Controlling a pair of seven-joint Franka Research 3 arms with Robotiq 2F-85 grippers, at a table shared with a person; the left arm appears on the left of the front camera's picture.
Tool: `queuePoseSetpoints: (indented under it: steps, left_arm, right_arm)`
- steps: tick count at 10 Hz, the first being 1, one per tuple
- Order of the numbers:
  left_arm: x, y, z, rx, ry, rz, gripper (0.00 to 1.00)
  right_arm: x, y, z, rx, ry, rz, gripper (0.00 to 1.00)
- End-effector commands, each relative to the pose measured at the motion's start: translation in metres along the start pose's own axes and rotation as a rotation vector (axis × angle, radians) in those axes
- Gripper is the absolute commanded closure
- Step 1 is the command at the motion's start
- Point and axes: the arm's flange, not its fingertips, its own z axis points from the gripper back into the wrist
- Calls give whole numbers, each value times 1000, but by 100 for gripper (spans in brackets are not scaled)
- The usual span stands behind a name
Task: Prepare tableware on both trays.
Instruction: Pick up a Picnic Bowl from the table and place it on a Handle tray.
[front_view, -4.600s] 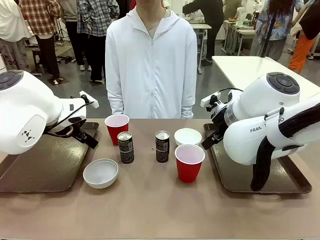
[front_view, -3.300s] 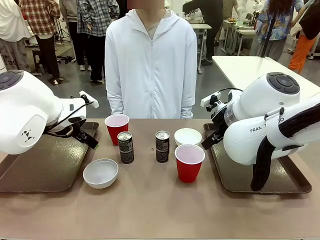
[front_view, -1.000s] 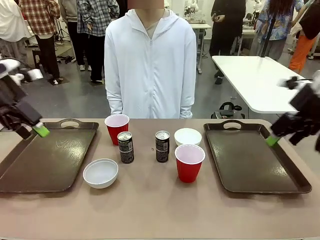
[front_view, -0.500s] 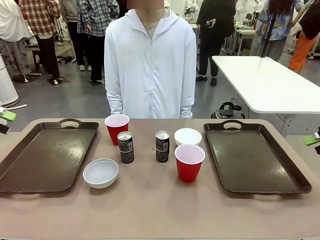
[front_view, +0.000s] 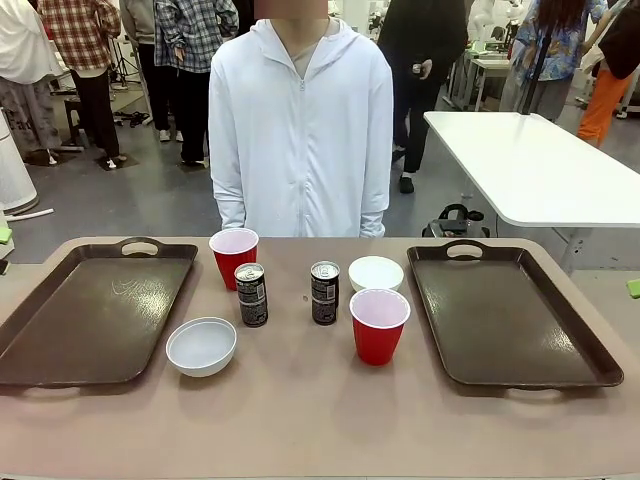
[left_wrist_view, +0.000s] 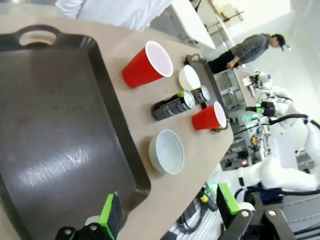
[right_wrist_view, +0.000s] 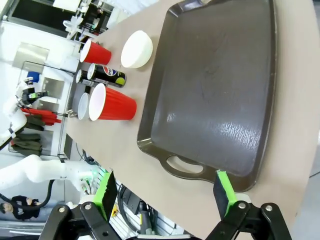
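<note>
Standing wide open, left gripper (left_wrist_view: 167, 205) and right gripper (right_wrist_view: 164, 192) overlook 2 trays (front_view: 90, 315); cups (front_view: 378, 325), bowls (front_view: 201, 346), cans (front_view: 251, 295) sit between them.

This looks like a large, busy lab hall. A bare grey floor (front_view: 120, 205) runs across the middle of the front view, a long white worktable (front_view: 530, 165) stands at right, and clusters of standing people (front_view: 75, 60) fill the upper left.

front: across the table (front_view: 320, 430), facing the person (front_view: 300, 130)
my wrists: high over left tray (left_wrist_view: 55, 125) and right tray (right_wrist_view: 215, 85)
shared: middle tableware (front_view: 324, 292)
</note>
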Motion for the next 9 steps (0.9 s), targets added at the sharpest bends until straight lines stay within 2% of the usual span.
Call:
queuePoseSetpoints:
  steps: [1, 3, 4, 5, 9]
  left_arm:
    - [-4, 2, 6, -7, -33, -7, 0]
    - [-6, -3, -2, 27, -43, 13, 0]
    - [0, -22, -29, 107, 9, -16, 0]
    - [-2, -1, 2, 11, -15, 13, 0]
    - [-2, -1, 2, 11, -15, 13, 0]
  right_arm:
    - [4, -2, 1, 20, -8, 10, 0]
    - [3, -2, 3, 18, -24, 2, 0]
    - [6, 3, 0, -66, -53, 10, 0]
    - [0, 0, 2, 2, -7, -16, 0]
    - [0, 0, 2, 2, -7, -16, 0]
